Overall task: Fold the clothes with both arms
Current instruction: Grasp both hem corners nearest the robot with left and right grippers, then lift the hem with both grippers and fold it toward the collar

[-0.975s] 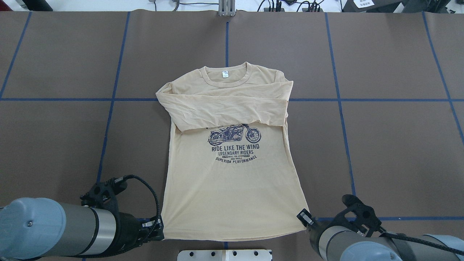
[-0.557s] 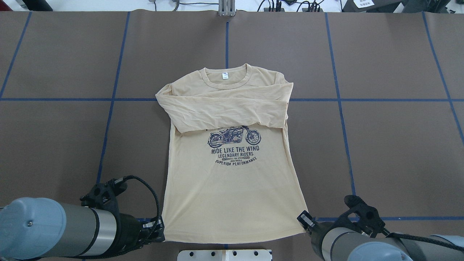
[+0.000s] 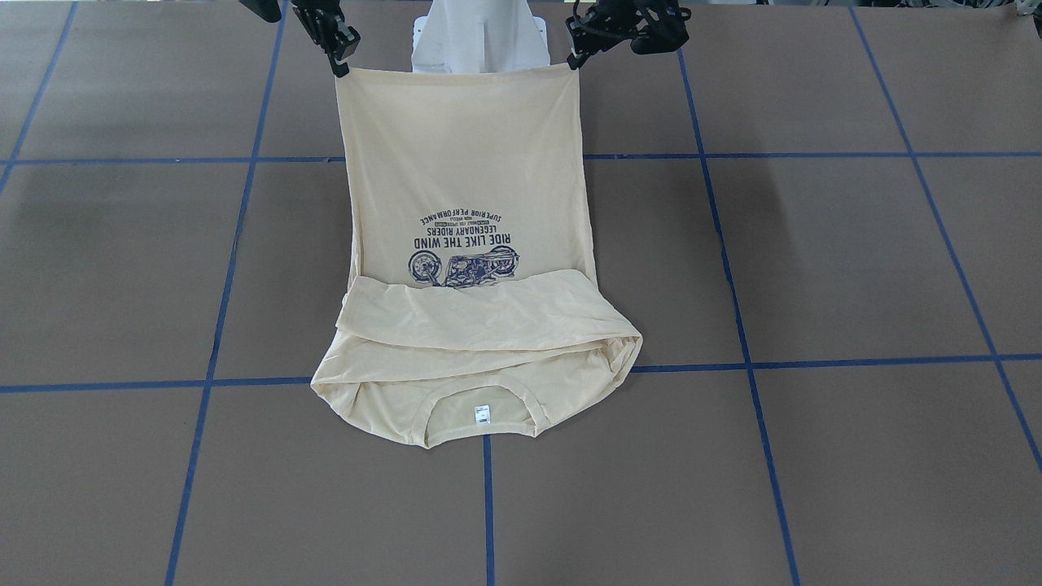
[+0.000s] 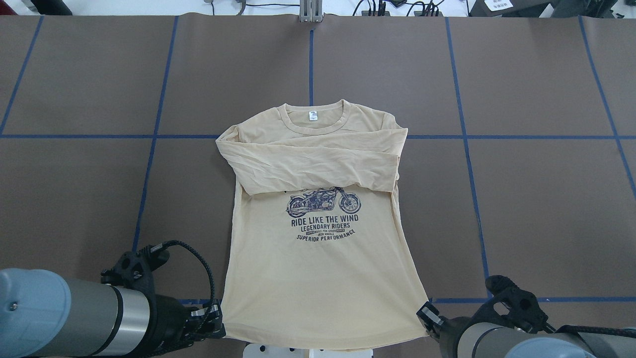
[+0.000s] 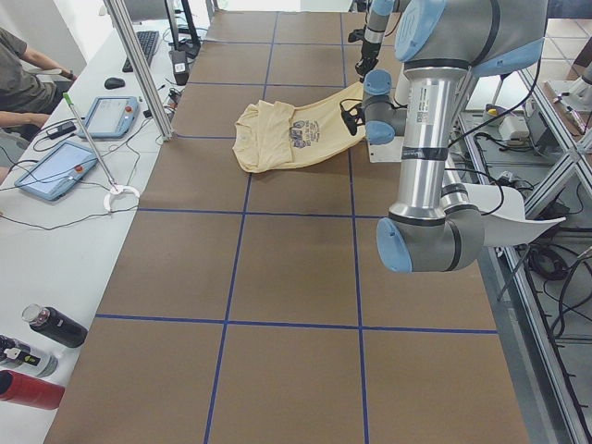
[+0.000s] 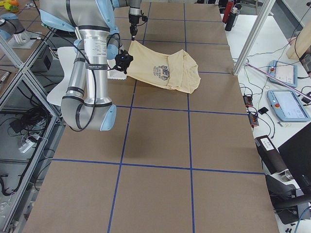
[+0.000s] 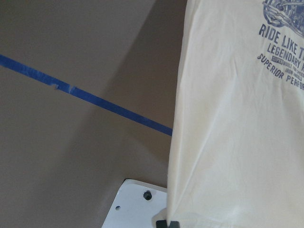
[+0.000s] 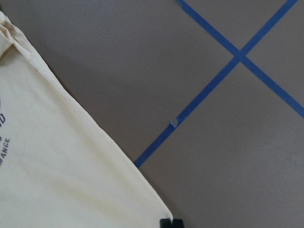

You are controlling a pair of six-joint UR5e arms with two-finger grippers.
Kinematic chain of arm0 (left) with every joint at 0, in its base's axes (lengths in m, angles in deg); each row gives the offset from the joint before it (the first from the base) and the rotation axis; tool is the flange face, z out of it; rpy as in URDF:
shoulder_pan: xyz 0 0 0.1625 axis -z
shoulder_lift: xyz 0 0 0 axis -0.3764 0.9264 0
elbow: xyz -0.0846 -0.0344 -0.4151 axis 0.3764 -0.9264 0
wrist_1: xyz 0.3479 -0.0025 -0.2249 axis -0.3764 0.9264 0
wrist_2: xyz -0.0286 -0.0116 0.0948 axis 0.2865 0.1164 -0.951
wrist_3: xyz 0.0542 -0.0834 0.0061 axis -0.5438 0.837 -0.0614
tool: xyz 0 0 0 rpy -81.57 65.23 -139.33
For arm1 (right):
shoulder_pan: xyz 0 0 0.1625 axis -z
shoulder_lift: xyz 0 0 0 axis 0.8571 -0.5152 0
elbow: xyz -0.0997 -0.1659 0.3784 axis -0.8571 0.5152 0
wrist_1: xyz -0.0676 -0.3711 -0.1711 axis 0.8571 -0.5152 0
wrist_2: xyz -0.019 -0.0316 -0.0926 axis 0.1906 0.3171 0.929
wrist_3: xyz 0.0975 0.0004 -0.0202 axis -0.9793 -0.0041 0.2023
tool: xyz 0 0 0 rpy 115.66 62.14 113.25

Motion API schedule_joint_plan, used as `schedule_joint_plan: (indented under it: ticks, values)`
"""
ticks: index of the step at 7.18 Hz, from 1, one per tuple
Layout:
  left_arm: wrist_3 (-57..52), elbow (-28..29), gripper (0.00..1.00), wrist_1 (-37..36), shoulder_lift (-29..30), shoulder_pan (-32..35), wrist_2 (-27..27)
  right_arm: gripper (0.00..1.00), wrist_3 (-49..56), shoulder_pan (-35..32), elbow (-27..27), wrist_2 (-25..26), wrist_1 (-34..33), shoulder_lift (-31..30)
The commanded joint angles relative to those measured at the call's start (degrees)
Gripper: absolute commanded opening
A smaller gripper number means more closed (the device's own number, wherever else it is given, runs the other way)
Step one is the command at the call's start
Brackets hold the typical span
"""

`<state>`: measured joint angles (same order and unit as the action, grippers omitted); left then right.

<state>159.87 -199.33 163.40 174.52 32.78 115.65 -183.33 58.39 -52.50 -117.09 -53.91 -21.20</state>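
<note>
table (image 4: 74,74): brown mat with a grid of blue tape lines (image 4: 154,136); fills the overhead view.
shirt (image 4: 318,278): centre of the overhead view, front up, collar toward the top of frame, hem at the bottom edge. Collar end lies on the mat. Hem end is off the mat: both side views show the cloth sloping up to the grippers.
left arm (image 4: 59,318): enters at the lower left of the overhead view, raised, gripper pointing steeply down, wrist pointed in at the hem's left corner.
right arm (image 4: 502,343): lower right of the overhead view, mirrored pose, wrist at the hem's right corner.
sleeves (image 4: 308,164): both folded across the chest, stacked, covering the top of the print.
base (image 3: 476,37): white, top centre of the front-facing view, behind the raised hem.
print (image 4: 323,214): navy motorcycle and text, mid-shirt, facing up.
left gripper (image 4: 214,320): jaws closed on the hem's left corner; its wrist view shows the corner pinched at the bottom edge of frame.
right gripper (image 4: 427,317): jaws closed on the hem's right corner, same picture in its wrist view.
neck label (image 4: 313,116): small, white, inside the collar.
step, judged: hem-to-collar fold, lift phase.
how to do it well: raise both corners together and level, hold the hem about as taut as it looks in the front-facing view, and carry it toward the top of the overhead frame. Too little height risks dragging the sleeves out of place. Land the hem square on the collar line and let go only once the cloth is down.
risk: thin fabric, corner pinches only. Uneven speed between the arms would likely skew the fold or pull a corner free.
</note>
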Motion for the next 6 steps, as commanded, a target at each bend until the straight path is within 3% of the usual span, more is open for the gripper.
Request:
schedule_joint_plan:
  ticks: [1, 3, 6]
  values:
    - [-1.0, 0.4, 0.00, 0.0, 1.2, 7.0, 0.3, 0.00, 2.5, -11.2, 2.3, -7.7, -0.6, 2.7]
    - [-6.4, 7.4, 0.00, -0.4, 7.4, 15.6, 0.4, 0.00, 9.9, -23.8, 11.9, -16.5, -1.9, 13.5]
    - [-9.3, 14.9, 0.00, -0.4, 11.9, 21.7, 0.4, 0.00, 22.1, -34.8, 24.4, -20.8, -1.3, 20.5]
